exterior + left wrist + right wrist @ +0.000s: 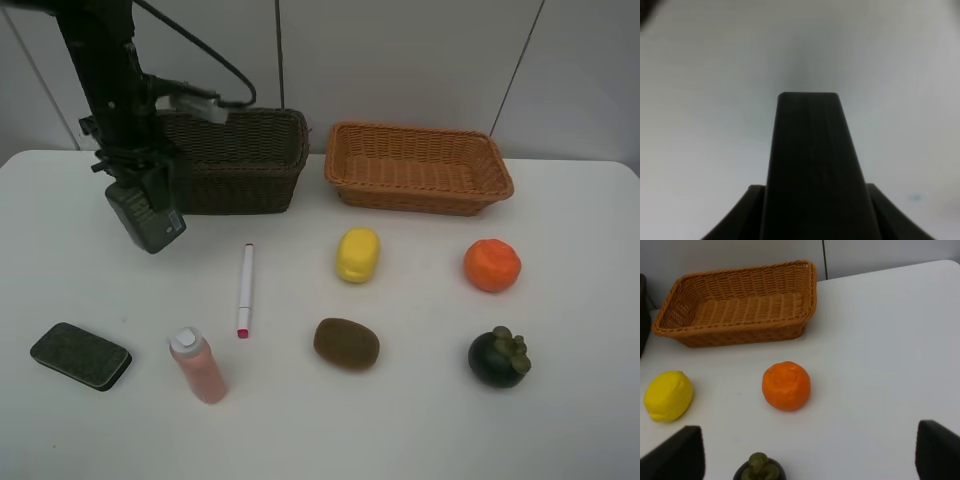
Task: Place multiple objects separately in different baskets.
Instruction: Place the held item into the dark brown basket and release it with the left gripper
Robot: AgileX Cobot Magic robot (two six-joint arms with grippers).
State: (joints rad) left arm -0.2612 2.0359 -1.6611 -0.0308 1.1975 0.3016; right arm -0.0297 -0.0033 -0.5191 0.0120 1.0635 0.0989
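**Dark green box up in my left jaws**

My left jaws are closed on the dark green box [147, 218]. I hold it clear of the table [590, 430], just in front of the dark basket [255, 165]. Its long axis hangs steeply, with the lower end tipped toward the front right. In my left wrist view it runs straight out from between the fingers [742, 215].

My right jaws stand wide open and hold nothing. The mangosteen [760, 466] is just ahead between them, with the orange [786, 386] and the tan basket [740, 332] beyond.

The marker [245, 290] lies front to back, pink tip forward. The eraser [80, 356] lies slantwise at front left. The pink bottle [198, 368] is near it, cap toward the back. The lemon [358, 255] and kiwi [346, 343] sit mid-table.
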